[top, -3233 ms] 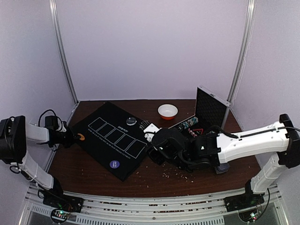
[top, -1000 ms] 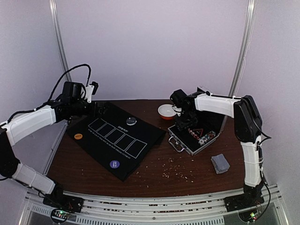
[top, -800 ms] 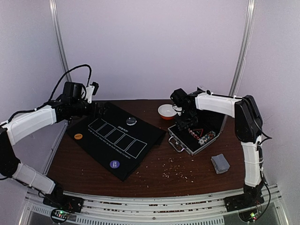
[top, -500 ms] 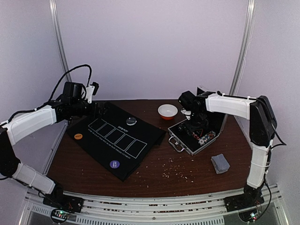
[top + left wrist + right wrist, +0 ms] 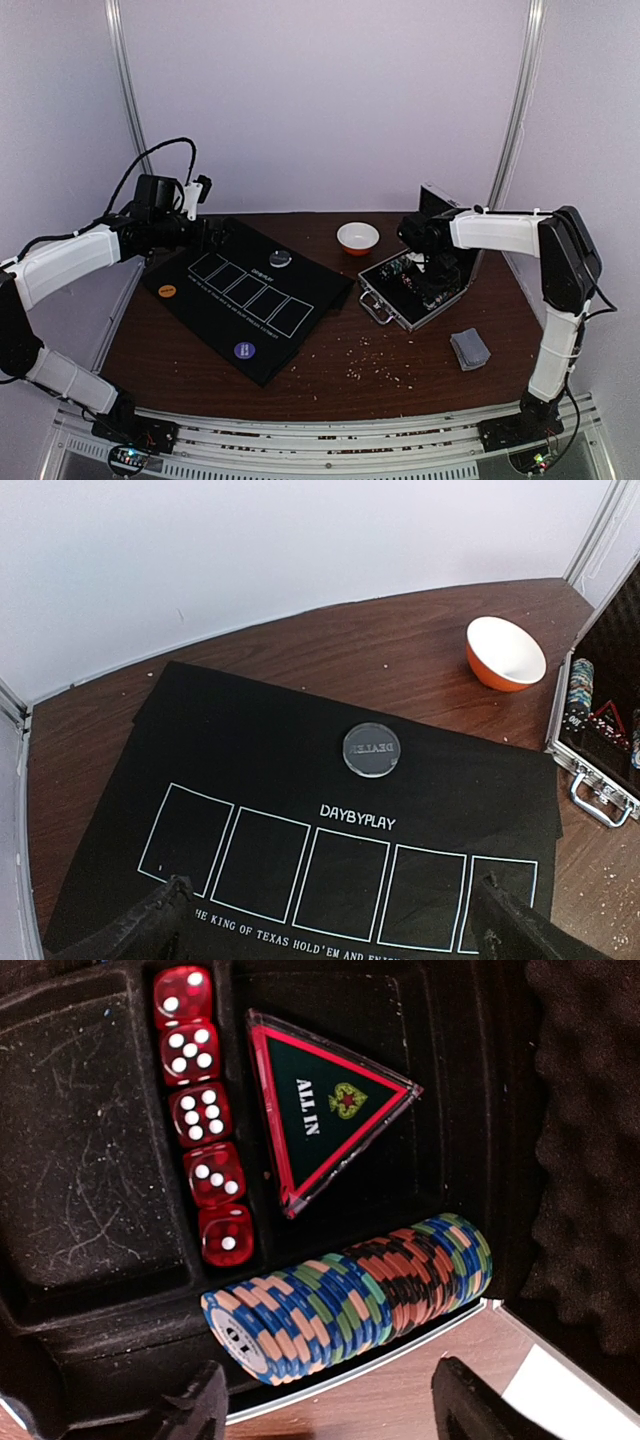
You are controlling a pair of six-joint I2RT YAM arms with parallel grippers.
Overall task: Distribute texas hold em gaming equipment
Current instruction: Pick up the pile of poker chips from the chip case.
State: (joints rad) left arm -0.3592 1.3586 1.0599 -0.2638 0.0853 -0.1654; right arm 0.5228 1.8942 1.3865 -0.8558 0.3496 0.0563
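**Chips lie in the case; both end effectors are spread and empty**

The right end effector [image 5: 330, 1410] hovers over the open silver black-lined case [image 5: 398, 312], its fingers apart with nothing between them. Below it lies one row of striped poker chips [image 5: 350, 1295], set on edge in a slot along one side of the case; I cannot count them singly. They look stiff, smooth and loose against one another. I judge a pinch on the flat end faces of a short group safest, since a grip on the rims would likely let them fan out.

Beside the row sit five translucent red dice [image 5: 200, 1110] and one triangular "ALL IN" plaque [image 5: 325, 1110]. One deck of grey-blue-backed cards [image 5: 470, 348] rests on the brown bench [image 5: 160, 350]. It looks light and slippery, best taken by its long edges.

On the black felt mat [image 5: 250, 730] lie three flat discs: a pale grey dealer disc [image 5: 371, 750], an orange disc [image 5: 167, 291] and a purple disc [image 5: 244, 350]. The left end effector [image 5: 335, 935] hangs above the mat, fingers spread, holding nothing.
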